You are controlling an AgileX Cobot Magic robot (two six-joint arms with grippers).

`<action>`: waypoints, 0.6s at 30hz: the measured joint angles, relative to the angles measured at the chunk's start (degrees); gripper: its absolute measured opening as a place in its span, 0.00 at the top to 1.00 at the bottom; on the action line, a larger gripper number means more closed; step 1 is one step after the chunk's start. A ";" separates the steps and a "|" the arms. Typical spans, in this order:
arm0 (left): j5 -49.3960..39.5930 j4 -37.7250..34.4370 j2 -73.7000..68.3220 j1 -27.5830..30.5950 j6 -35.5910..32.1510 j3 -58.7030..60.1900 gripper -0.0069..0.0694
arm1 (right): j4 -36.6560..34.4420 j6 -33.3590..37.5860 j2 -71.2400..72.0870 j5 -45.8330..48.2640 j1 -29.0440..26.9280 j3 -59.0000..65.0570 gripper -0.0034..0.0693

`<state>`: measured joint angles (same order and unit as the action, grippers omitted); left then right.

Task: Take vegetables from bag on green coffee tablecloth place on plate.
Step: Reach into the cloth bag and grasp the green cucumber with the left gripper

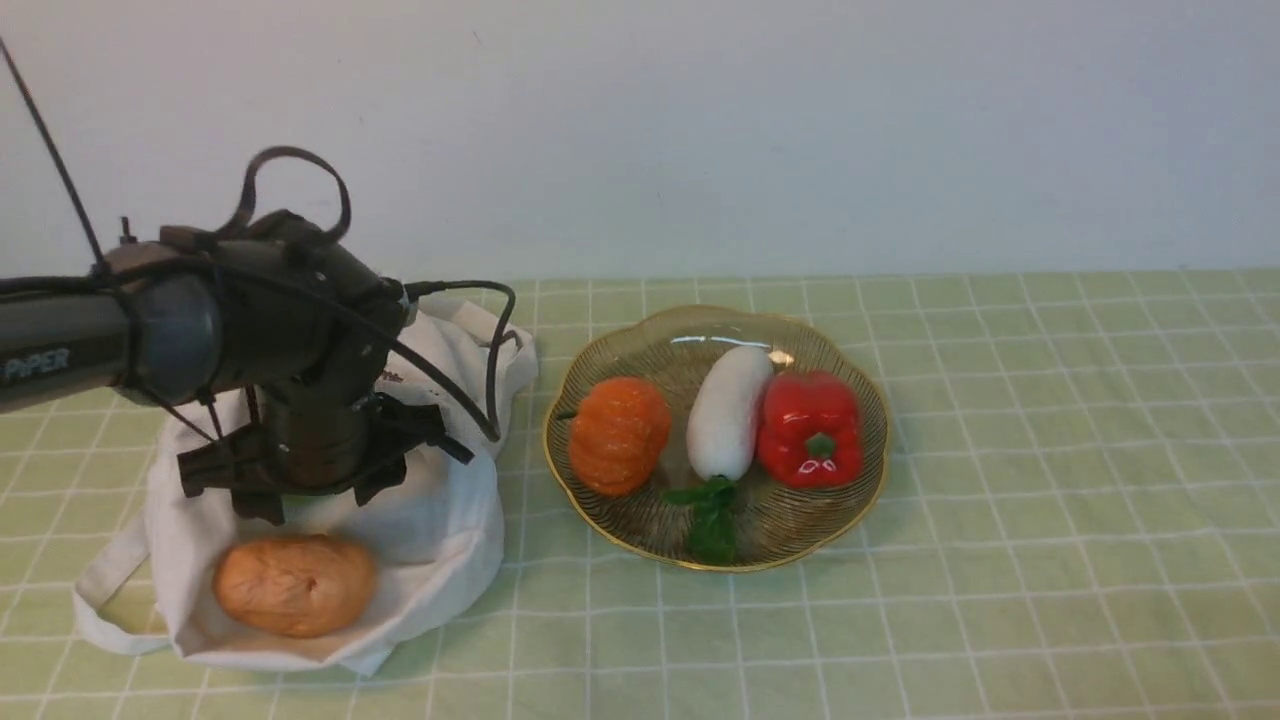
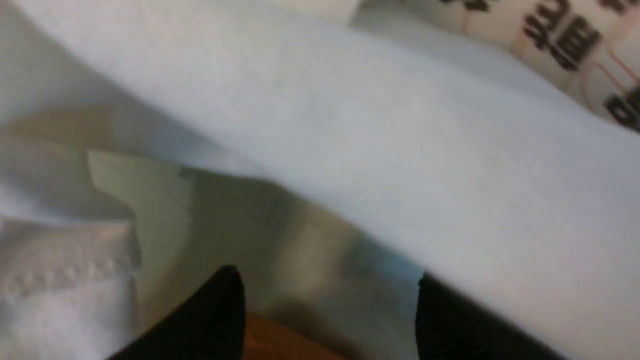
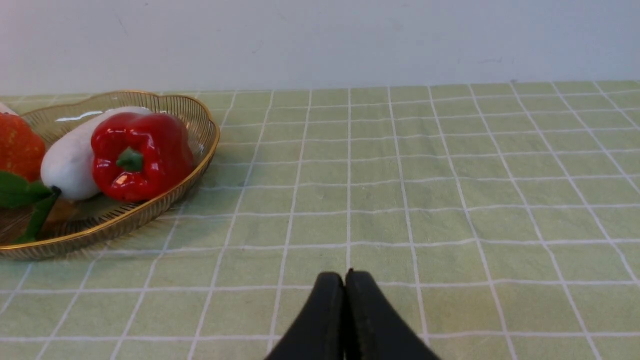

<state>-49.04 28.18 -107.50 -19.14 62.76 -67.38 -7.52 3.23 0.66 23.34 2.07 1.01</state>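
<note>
The white cloth bag (image 1: 440,520) lies at the left on the pale green gridded tablecloth (image 1: 1000,520). My left gripper (image 1: 300,480) reaches down into its opening. In the left wrist view the left gripper (image 2: 325,300) is open inside the bag (image 2: 400,150), with a blurred pale green shape (image 2: 235,225) ahead of the fingertips (image 2: 220,310); I cannot tell whether it is the cucumber. The amber plate (image 1: 620,535) with a gold rim stands right of the bag. My right gripper (image 3: 345,282) is shut and empty, low over bare cloth to the right of the plate (image 3: 200,160).
The plate holds an orange pumpkin (image 1: 620,432), a white radish (image 1: 728,410) with dark leaves and a red bell pepper (image 1: 810,428). A brown lumpy potato-like item (image 1: 295,583) lies at the bag's mouth, near the front. A pale wall stands behind the table.
</note>
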 joint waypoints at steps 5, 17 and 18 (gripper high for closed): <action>0.07 9.96 -1.64 0.00 12.44 -0.07 0.36 | 0.00 0.00 0.00 0.00 0.00 0.00 0.97; 2.97 19.38 -5.86 0.00 27.40 -0.08 0.36 | 0.00 0.00 0.00 0.00 0.00 0.00 0.97; 2.89 19.78 -6.22 0.00 28.30 -0.08 0.36 | 0.00 0.00 0.00 0.00 0.00 0.00 0.97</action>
<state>-46.15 47.96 -113.73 -19.14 91.06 -67.46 -7.52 3.23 0.66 23.34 2.07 1.01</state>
